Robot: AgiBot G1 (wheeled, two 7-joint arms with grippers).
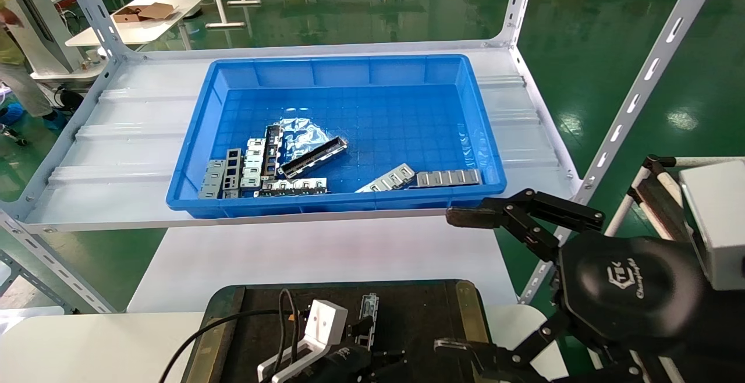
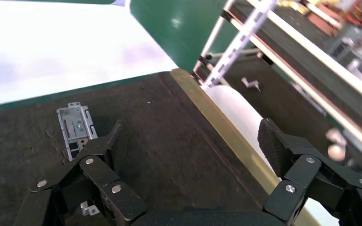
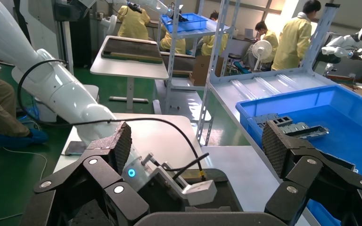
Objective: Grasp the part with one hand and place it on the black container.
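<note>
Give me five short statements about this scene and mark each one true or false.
1. The left gripper is open above the black container. True.
2. The left gripper holds a metal part. False: nothing is between its fingers.
3. A small metal part lies on the black container. True.
4. The blue bin holds no parts. False: several metal parts lie in it, including a long channel bar.
5. The right gripper reaches inside the blue bin. False: it is open, outside the bin, near its right front corner.
</note>
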